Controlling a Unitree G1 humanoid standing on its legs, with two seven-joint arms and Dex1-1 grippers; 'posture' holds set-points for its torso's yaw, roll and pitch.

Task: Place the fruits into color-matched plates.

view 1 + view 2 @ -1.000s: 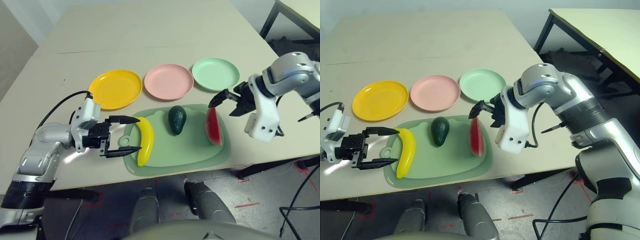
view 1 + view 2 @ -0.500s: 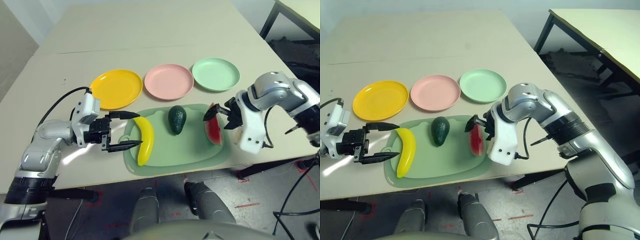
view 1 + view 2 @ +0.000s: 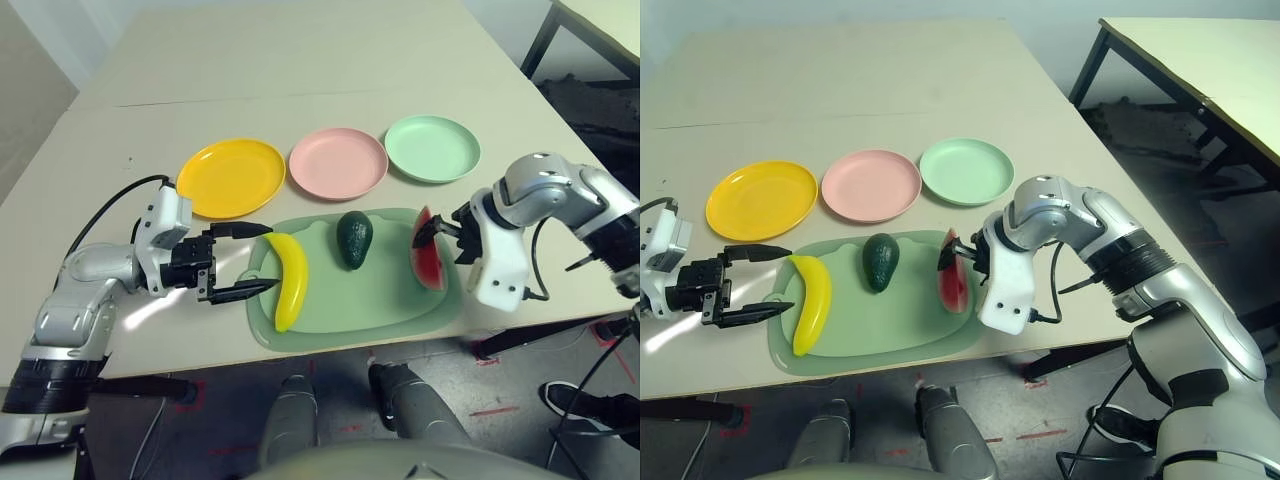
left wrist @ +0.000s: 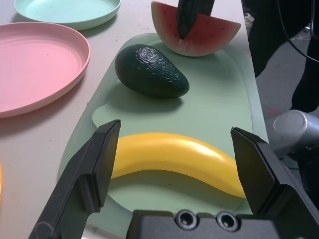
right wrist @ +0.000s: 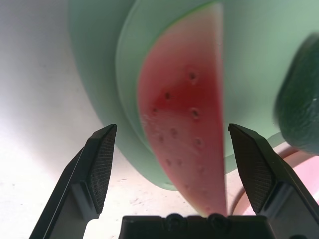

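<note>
Here's the bench (image 3: 280, 80), pale and broad under everything, and on its near side lies the green mat (image 3: 345, 310) with its ring tab! Beyond the mat stand three round plates in a row: the yellow plate (image 3: 232, 178) to the left, the pink plate (image 3: 338, 163) in the middle, the mint green plate (image 3: 432, 149) to the right. Now the fruits, all three on the mat! The banana (image 3: 291, 283) curves at the left end, and the left claw (image 3: 256, 259) is wide open just beside it, its fingers pointing its way. At the right end sits the watermelon wedge (image 3: 427, 255), and what a position for the right claw (image 5: 172, 130): wide open too, above the wedge, the red flesh showing between its two fingers! And the avocado (image 3: 354, 240), dark green, rests between banana and wedge, well apart from the left claw.
</note>
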